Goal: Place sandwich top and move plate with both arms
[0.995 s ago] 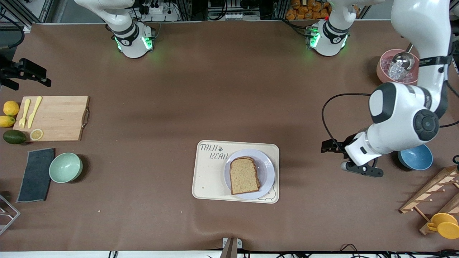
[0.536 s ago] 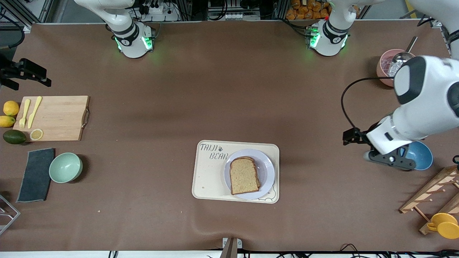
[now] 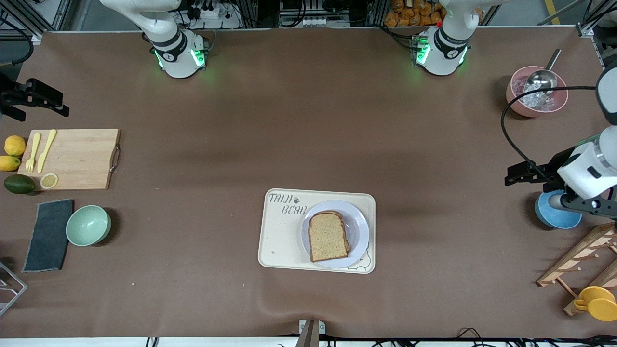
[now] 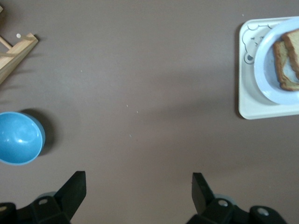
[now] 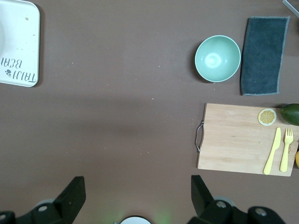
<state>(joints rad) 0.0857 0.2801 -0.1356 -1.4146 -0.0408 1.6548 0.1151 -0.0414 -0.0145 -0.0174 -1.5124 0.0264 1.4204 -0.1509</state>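
Observation:
The sandwich top, a plain brown slice, lies on another slice on the pale plate. The plate stands on the cream tray. The left wrist view shows the bread and plate at its edge. My left gripper hangs over bare table near the blue bowl at the left arm's end of the table, well away from the tray. It is open and empty. My right gripper is open and empty, high over bare table near its own base. It is at the left edge of the front view.
A pink bowl with a scoop, a wooden rack and a yellow cup are at the left arm's end. A cutting board, a green bowl, a grey cloth and fruit are at the right arm's end.
My left arm has swung away from the tray toward its end of the table, and its gripper now hangs over bare table near the blue bowl. The bread, plate and tray have not moved.

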